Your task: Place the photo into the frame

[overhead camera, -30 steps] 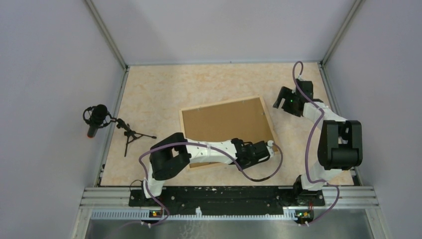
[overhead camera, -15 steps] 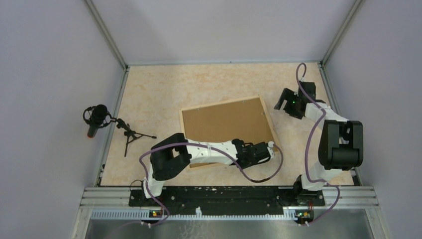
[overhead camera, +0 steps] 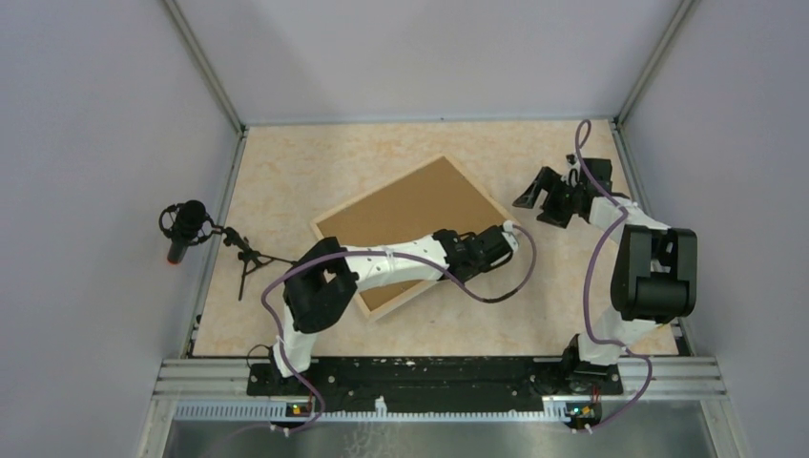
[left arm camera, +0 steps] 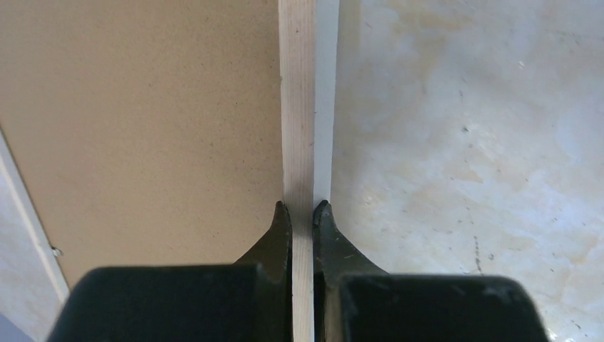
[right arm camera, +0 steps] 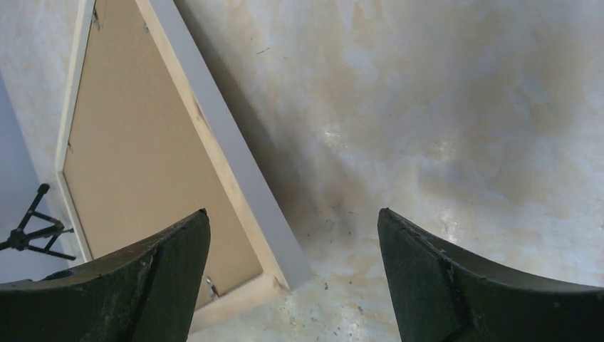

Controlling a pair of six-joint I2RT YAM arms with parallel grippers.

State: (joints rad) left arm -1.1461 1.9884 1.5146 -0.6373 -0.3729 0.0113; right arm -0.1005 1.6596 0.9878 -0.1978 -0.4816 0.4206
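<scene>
The frame [overhead camera: 377,190] lies back side up in the middle of the table, turned like a diamond, with the plain brown backing board [overhead camera: 410,224] inside it. My left gripper [overhead camera: 504,235] is shut on the frame's pale wooden strip [left arm camera: 297,107] at its right corner; the jaws pinch it in the left wrist view [left arm camera: 303,206]. My right gripper [overhead camera: 536,202] is open and empty, just right of that corner. The right wrist view shows the frame's edge [right arm camera: 206,146] between and beyond its spread fingers [right arm camera: 292,211]. The photo is not in view.
A black microphone [overhead camera: 186,224] on a small tripod [overhead camera: 253,260] stands at the table's left edge. Grey walls with metal posts close the table on the left, back and right. The left arm's cable [overhead camera: 520,277] loops over the table right of the frame.
My left gripper, still shut on the frame's strip, has swung the frame counter-clockwise and away from the arm bases. My right gripper has moved a little to the left.
</scene>
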